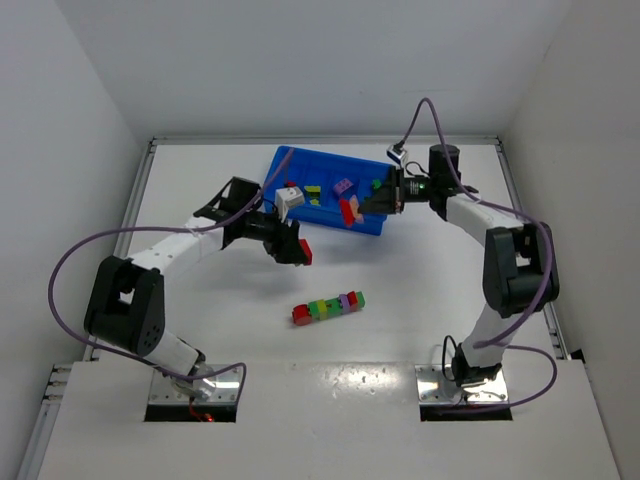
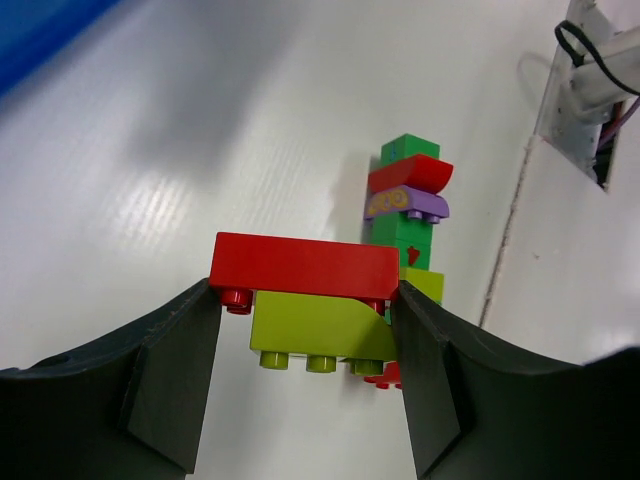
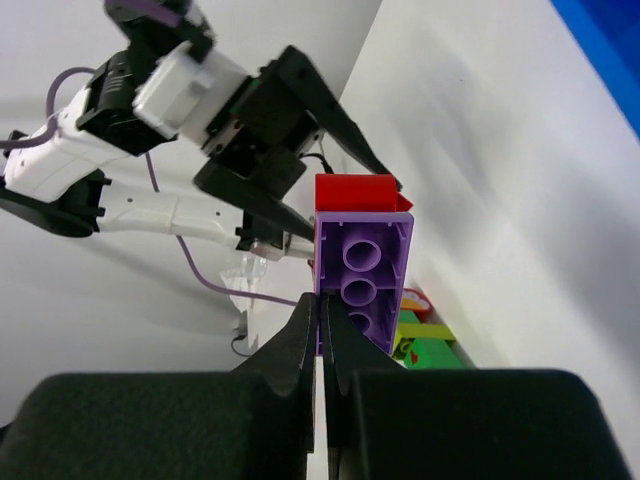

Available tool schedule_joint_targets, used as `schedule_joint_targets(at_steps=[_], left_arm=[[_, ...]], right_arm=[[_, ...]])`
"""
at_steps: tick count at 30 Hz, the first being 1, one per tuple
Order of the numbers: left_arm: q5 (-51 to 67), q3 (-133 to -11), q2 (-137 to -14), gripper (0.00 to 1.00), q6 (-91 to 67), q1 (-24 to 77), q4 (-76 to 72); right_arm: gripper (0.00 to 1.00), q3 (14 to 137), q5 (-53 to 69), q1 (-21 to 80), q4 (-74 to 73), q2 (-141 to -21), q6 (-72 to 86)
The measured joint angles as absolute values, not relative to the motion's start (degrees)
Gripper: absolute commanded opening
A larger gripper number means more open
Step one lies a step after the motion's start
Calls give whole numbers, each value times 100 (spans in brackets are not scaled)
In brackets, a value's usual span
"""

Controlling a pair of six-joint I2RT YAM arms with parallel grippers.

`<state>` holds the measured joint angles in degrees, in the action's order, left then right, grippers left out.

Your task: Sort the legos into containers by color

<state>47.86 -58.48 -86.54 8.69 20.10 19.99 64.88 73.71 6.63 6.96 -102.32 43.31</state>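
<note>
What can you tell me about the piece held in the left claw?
The piece is two glossy plastic bricks pressed together: a long red brick and a shorter lime brick with one sloped end. Round studs on both point toward the bottom of the wrist view. The left claw clamps the red brick's ends with its dark fingers; the lime brick lies between them. It hangs above the white table, just short of the blue tray.

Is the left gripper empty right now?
No: the left gripper clamps a red brick with a lime-green brick stuck under it.
</note>
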Motion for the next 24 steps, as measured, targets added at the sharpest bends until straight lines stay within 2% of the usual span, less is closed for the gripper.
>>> schedule_joint_targets(at_steps=[6, 13, 19, 24], left_arm=[[4875, -5638, -8654, 20, 392, 2012, 1651], [5201, -5693, -8654, 20, -34, 1964, 1264], [5192, -5725, -8499, 18, -200, 1885, 1092], [4901, -5704, -7859, 18, -73, 1874, 854]], right_arm=[[0, 6189, 7376, 701, 681, -9793, 4307], [0, 6149, 7378, 701, 617, -9697, 4154], [0, 6090, 7258, 897, -392, -9690, 3159], [0, 5658, 6912, 1420, -1033, -9784, 2554]])
